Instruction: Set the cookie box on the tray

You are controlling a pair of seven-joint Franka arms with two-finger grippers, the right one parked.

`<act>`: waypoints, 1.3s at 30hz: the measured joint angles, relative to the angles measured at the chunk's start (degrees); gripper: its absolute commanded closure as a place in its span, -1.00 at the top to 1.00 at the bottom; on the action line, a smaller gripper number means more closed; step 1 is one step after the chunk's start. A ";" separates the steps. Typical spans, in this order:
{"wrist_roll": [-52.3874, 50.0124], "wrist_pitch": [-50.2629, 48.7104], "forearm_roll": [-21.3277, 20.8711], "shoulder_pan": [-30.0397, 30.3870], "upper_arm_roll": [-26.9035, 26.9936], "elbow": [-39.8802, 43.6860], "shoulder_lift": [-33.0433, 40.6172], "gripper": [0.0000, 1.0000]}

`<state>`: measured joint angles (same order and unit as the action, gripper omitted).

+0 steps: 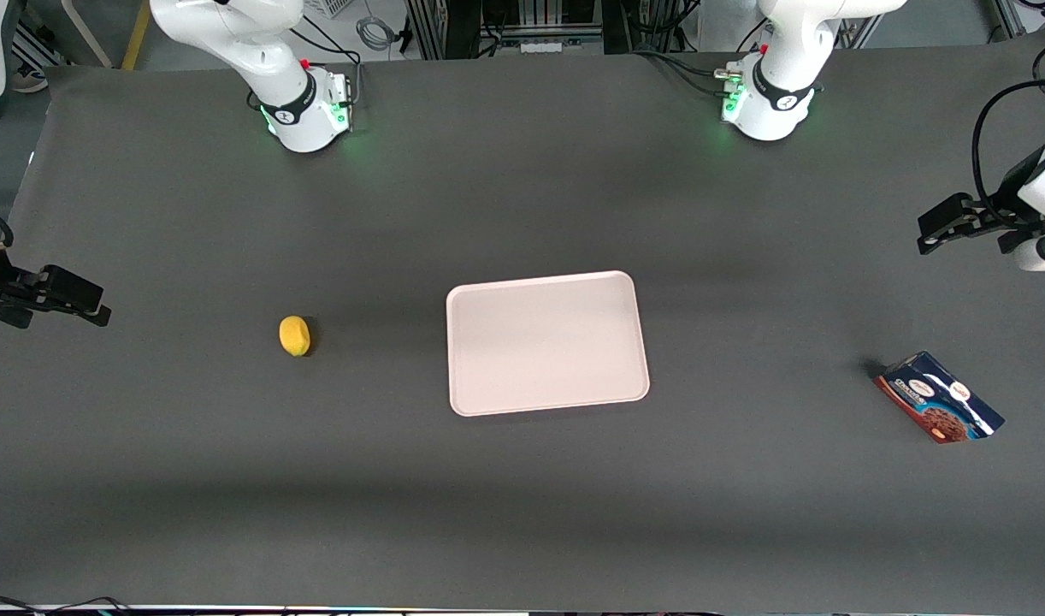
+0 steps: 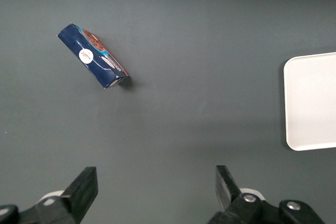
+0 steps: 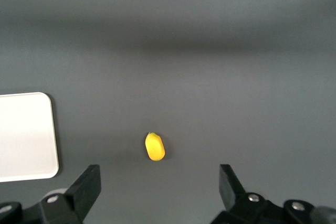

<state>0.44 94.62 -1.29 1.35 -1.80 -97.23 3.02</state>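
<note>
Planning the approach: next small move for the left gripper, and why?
Probably bring the gripper over and down toward the cookie box. Its fingers are open and hold nothing, high near the working arm's table end; the box lies apart on the mat, and the tray is bare.

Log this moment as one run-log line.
stage: pre-grasp | gripper: open, raised, holding nothing | box: on table, working arm's end | tray: mid-table, bare

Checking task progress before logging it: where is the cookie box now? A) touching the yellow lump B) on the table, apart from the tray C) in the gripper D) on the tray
B: the cookie box lies on the dark table, well clear of the tray; the open gripper hovers above the table, holding nothing.
</note>
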 measured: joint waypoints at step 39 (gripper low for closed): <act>-18.80 11.48 -0.41 2.26 9.62 -0.11 -9.99 1.00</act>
<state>-18.37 106.09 -1.70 3.61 7.82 -97.34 -6.96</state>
